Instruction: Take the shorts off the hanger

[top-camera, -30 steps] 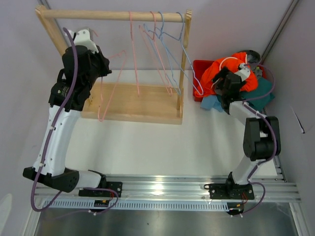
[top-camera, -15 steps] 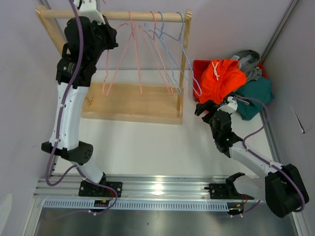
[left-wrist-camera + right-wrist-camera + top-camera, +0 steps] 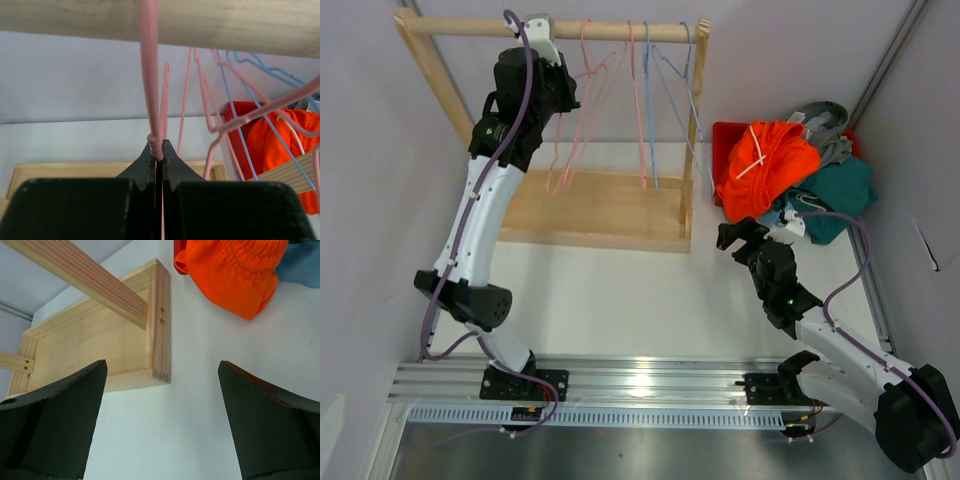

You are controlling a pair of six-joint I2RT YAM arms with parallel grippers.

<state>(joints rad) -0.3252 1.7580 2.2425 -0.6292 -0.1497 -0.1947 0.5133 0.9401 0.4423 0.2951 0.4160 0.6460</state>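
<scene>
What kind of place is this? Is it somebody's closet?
Probably not a closet, more likely a robot practice lab. Two robot arms are bolted to a metal rail at the edge of a plain white table, with a little wooden rack of hangers and a pile of shorts beside it.

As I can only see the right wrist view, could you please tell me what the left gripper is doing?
Observer: The left gripper is shut on the neck of a pink hanger, just under the wooden rail.
Operator: Thank you. Does anything hang from the hangers on that rail?
Observer: Nothing that I can see. In the top view the other hangers hang bare.
</scene>
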